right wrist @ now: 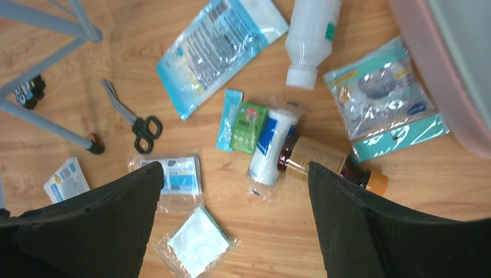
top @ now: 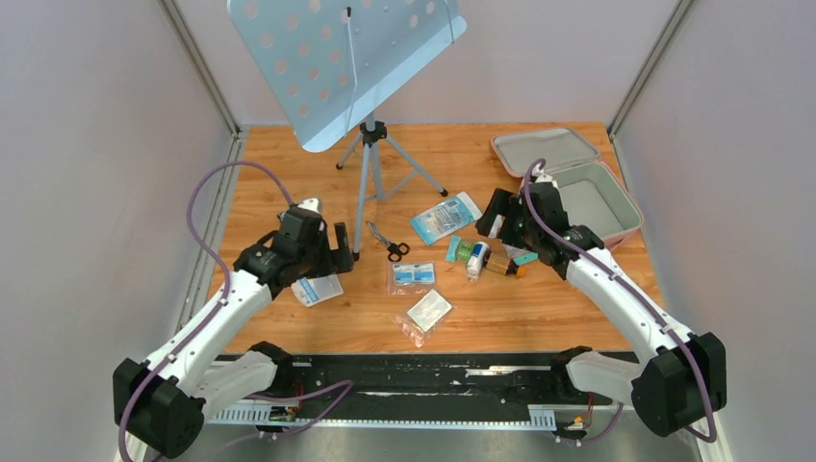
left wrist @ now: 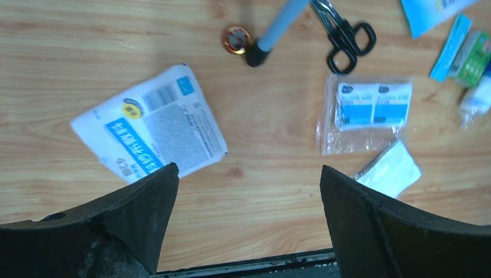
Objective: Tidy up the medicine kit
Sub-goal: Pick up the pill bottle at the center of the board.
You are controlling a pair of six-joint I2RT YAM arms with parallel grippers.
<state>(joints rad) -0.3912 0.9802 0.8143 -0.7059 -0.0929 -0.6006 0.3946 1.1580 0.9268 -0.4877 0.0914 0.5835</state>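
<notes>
Two grippers hang over the wooden table (top: 481,327). Both have their fingers spread wide, and nothing is between them.

The left gripper (left wrist: 249,174) is low over the wood. A white and blue packet (left wrist: 149,123) lies flat just in front of one of its fingers (left wrist: 139,214). Further ahead and off to the other side are black scissors (left wrist: 344,37). Nearer than those is a clear bag (left wrist: 370,110) with two little blue and white packs inside. A white pad (left wrist: 394,169) in a clear wrapper lies just beside the other finger.

The right gripper (right wrist: 234,171) hangs over a small heap of things. Right in front of it are a green packet (right wrist: 249,127), a blue and white roll (right wrist: 272,145) and a brown bottle (right wrist: 324,162) with an orange cap, all lying close together. Past them lie a white bottle (right wrist: 310,40) and a big blue pouch (right wrist: 220,49).

The medicine kit (top: 597,197) is pink. It sits just beyond the right gripper, a little to its outer side. The kit lies open with its grey inside showing. It is well apart from the left gripper.
</notes>
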